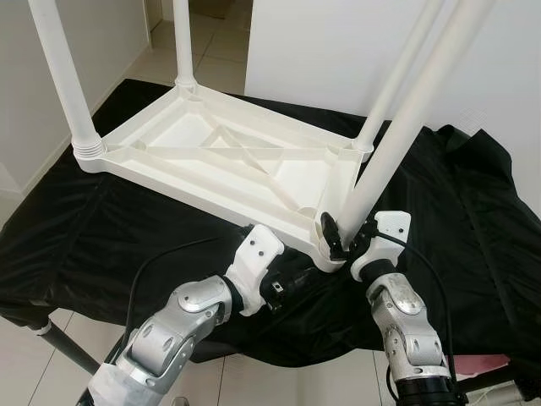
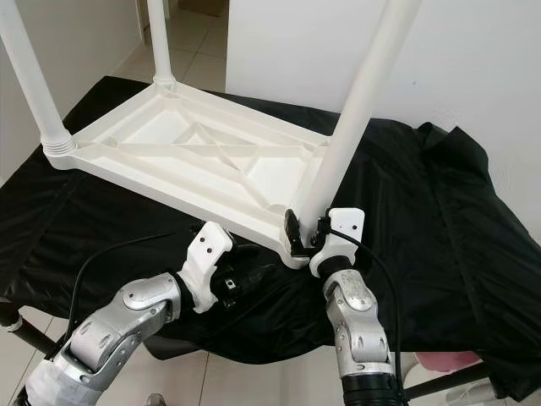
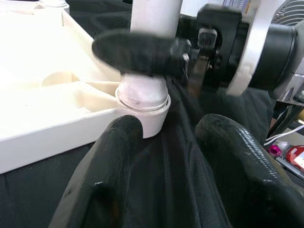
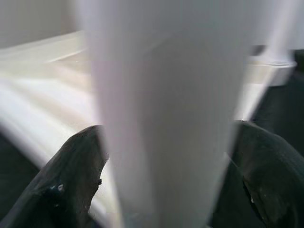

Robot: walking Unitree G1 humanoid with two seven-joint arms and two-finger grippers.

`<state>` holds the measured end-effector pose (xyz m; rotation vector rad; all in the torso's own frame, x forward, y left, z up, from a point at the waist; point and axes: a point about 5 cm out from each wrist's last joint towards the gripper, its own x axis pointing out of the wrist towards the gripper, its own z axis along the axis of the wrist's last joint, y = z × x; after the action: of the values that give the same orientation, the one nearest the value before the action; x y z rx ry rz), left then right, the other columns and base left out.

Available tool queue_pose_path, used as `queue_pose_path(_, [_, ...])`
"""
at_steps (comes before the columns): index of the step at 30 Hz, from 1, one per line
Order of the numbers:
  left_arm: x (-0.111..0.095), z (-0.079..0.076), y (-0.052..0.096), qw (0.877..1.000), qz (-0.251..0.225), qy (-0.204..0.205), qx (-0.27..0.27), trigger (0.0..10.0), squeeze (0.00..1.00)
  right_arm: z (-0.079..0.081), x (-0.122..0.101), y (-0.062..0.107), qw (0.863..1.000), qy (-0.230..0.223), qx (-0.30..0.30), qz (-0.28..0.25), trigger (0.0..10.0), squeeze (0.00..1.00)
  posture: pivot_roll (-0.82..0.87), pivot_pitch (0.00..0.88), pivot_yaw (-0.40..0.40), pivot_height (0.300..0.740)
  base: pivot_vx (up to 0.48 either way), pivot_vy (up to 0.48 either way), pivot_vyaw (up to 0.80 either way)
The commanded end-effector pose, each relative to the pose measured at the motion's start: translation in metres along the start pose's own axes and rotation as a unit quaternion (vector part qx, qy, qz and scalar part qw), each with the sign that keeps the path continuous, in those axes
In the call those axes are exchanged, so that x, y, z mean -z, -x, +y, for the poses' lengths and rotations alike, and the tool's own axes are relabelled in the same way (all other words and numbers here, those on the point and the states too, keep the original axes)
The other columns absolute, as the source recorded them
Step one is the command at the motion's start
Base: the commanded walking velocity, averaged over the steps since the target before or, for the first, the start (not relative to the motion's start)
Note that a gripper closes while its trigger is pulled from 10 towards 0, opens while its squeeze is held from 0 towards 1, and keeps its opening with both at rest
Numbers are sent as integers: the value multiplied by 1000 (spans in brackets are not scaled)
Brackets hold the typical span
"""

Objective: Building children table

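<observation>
White plastic tabletop [image 1: 228, 161] lay upside down on your black cloth [image 1: 473, 220]. Your right gripper [image 1: 338, 239] clamped the fourth leg [image 1: 397, 135] just above the near corner socket [image 3: 145, 102], leg rising steeply; left gripper [image 3: 166, 137] gaped empty just beside.

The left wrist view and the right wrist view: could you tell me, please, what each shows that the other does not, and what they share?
The left wrist view alone shows the socket at the tabletop's corner with the table leg seated in it, the right gripper clamped round that leg, the black cloth and the open left gripper just short of the corner. The right wrist view alone shows the leg filling the middle of the view, blurred. Both share the white leg and the upturned tabletop.
</observation>
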<state>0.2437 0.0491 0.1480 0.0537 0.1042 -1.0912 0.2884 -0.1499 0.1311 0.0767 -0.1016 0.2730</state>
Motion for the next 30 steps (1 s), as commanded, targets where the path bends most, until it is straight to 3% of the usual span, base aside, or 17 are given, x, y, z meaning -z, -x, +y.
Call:
queue_pose_path(1, [2, -2, -1, 1000, 7, 2, 22, 10000, 0, -5, -1, -1, 1000, 8, -27, -3, 10000, 0, 47, 54, -121, 740, 0, 0, 0])
queue_pose_path(11, [2, -1, 1, 1000, 8, 2, 19, 10000, 0, -10, -1, -9, 995, 41, -95, 7, 10000, 0, 53, 54, -123, 740, 0, 0, 0])
queue_pose_path(23, [1, 0, 0, 1000, 7, 1, 18, 10000, 0, -6, 17, -15, 984, 72, -163, 28, 10000, 0, 59, 50, -115, 740, 0, 0, 0])
queue_pose_path(24, [1, 0, 1, 1000, 7, 0, 18, 10000, 0, -7, 18, -15, 984, 69, -162, 28, 1412, 0, 61, 50, -114, 740, 0, 0, 0])
queue_pose_path(25, [1, 0, 1, 1000, 7, 0, 18, 10000, 0, -8, 19, -15, 984, 67, -162, 29, 0, 0, 61, 50, -114, 740, 0, 0, 0])
queue_pose_path(30, [1, 0, 2, 1000, 9, 1, 16, 10000, 0, -11, 21, -14, 985, 62, -158, 31, 0, 0, 65, 54, -115, 740, 0, 0, 0])
